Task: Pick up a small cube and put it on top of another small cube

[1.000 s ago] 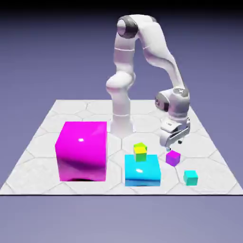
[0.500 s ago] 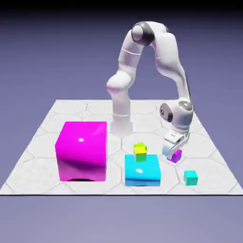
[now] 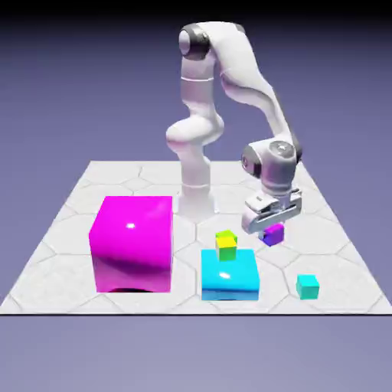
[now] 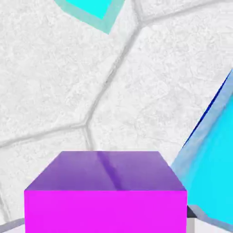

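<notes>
Purple glossy small cube (image 3: 273,234): gripped in the hand (image 3: 273,230), off the table (image 3: 329,260); in the exterior view it hangs under the hand, partly covered.
White two-finger hand: closed on the purple cube; hand view has the cube large at the bottom edge, hiding most of the fingertips.
Teal small cube (image 3: 308,287): on the table; whole in the exterior view, cut by the top edge in hand view.
Cyan glossy block (image 3: 230,276): only its side part in hand view.
Exterior view only: yellow-green small cube (image 3: 226,249), big magenta glossy block (image 3: 134,245).
</notes>
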Controlling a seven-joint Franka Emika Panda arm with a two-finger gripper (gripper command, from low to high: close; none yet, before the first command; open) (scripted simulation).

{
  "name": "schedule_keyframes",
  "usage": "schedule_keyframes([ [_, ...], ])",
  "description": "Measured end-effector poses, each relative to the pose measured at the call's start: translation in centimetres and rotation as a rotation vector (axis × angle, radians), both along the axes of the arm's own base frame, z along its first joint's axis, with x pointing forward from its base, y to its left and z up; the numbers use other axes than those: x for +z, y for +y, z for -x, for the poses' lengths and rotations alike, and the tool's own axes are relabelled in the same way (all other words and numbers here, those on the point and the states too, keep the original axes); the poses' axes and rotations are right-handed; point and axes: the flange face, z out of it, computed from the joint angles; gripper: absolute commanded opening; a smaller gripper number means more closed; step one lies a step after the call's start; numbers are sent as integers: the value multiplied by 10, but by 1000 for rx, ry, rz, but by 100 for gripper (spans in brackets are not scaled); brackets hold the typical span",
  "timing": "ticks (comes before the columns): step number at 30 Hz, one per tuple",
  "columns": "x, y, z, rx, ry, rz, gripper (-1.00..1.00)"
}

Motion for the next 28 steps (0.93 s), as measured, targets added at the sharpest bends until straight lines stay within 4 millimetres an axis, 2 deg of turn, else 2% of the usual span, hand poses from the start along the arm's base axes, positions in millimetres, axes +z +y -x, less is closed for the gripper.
schedule_keyframes([
  [10, 44, -60, -22, -253, -6, 11, -100],
  [19, 80, -121, -30, -488, -28, 64, -100],
  [20, 80, -121, -30, -488, -28, 64, -100],
  [24, 24, -121, -27, -488, -30, 66, -100],
  [25, 10, -121, -25, -488, -30, 66, 100],
  [27, 10, -121, -25, -488, -30, 67, 100],
  [28, 24, -121, -27, -488, -30, 68, 100],
])
